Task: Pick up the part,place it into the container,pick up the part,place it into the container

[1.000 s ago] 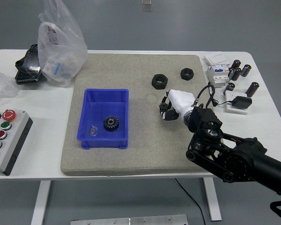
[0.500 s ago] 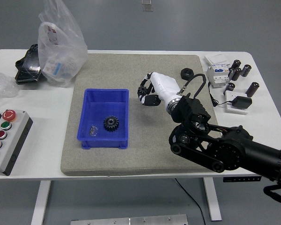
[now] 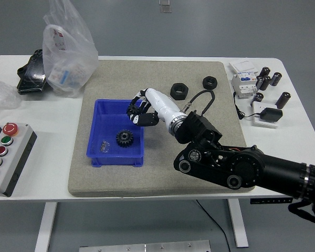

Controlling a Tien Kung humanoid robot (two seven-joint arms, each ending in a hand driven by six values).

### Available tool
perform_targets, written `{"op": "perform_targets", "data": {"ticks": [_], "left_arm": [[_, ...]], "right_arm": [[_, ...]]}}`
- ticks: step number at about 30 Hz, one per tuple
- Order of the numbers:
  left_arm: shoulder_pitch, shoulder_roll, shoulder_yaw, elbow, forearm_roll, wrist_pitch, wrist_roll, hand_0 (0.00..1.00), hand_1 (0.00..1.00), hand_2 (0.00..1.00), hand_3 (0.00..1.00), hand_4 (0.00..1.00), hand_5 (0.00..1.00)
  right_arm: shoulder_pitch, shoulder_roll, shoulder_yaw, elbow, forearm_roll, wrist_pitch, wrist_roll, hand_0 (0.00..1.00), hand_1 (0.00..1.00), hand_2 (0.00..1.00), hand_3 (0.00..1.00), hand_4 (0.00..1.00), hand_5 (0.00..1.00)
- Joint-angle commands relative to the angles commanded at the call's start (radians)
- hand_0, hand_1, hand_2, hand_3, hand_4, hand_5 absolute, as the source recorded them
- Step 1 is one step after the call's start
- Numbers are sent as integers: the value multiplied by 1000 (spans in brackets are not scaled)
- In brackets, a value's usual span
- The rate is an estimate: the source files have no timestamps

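At the far left of the white counter [image 3: 31,157] sat the grey control box with coloured buttons [image 3: 6,155], and behind it a black object [image 3: 30,76] and a clear crumpled plastic bag [image 3: 68,47] with packets inside. The bag leaned at the back left corner of the grey felt mat [image 3: 163,173]. On the mat's left half stood the blue rectangular plastic bin [image 3: 118,132], and in it lay a black toothed gear [image 3: 125,138] with a small clear piece [image 3: 104,146] just beside it on the left. My right hand [image 3: 142,109], white-backed with black fingers, hung over the bin's right rim, above and a little right of the gear. Its fingers were curled inward, but I could not tell whether they held a part or nothing. My black right arm [image 3: 236,165] ran back from there across the mat to the picture's lower right corner. Farther back on the mat lay a black hexagonal nut [image 3: 179,90], clear of my hand, and a second black hexagonal nut [image 3: 209,82] near it to the right. Off the mat's right edge, on the bare counter, stood a white circuit breaker [image 3: 244,79], several dark cylindrical capacitors [image 3: 268,79] and a black adapter on a white block [image 3: 266,115].
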Motion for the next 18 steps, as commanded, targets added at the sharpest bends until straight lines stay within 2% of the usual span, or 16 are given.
{"op": "perform_targets", "data": {"ticks": [3, 4, 9, 10, 15, 16, 18], "left_arm": [[2, 0, -3, 0, 4, 0, 3, 692, 550, 544, 622, 542, 76], [2, 0, -4, 0, 6, 0, 4, 692, 550, 543, 623, 543, 78], [5, 0, -8, 0, 10, 0, 6, 692, 550, 543, 623, 543, 78], [5, 0, -7, 0, 10, 0, 6, 692, 550, 543, 624, 542, 78], [4, -1, -5, 0, 7, -2, 6, 692, 550, 543, 624, 542, 78], [3, -1, -4, 0, 7, -2, 7, 692, 550, 543, 623, 542, 77], [3, -1, -4, 0, 7, -3, 8, 692, 550, 543, 623, 542, 77]], "right_arm": [[0, 4, -1, -6, 27, 19, 35, 228, 557, 469, 526, 617, 23], [-1, 5, 0, -7, 32, 25, 42, 262, 611, 587, 623, 547, 19], [-4, 7, 13, -4, -5, 48, 35, 262, 611, 587, 623, 547, 19], [-4, 8, 16, -3, -14, 52, 29, 264, 652, 760, 779, 589, 74], [-4, 9, 24, -5, -44, 74, 4, 264, 652, 760, 779, 589, 74], [-4, 10, 25, -5, -50, 79, -2, 262, 658, 788, 846, 695, 134], [-4, 10, 27, -6, -57, 90, -12, 262, 658, 788, 846, 695, 134]]}}
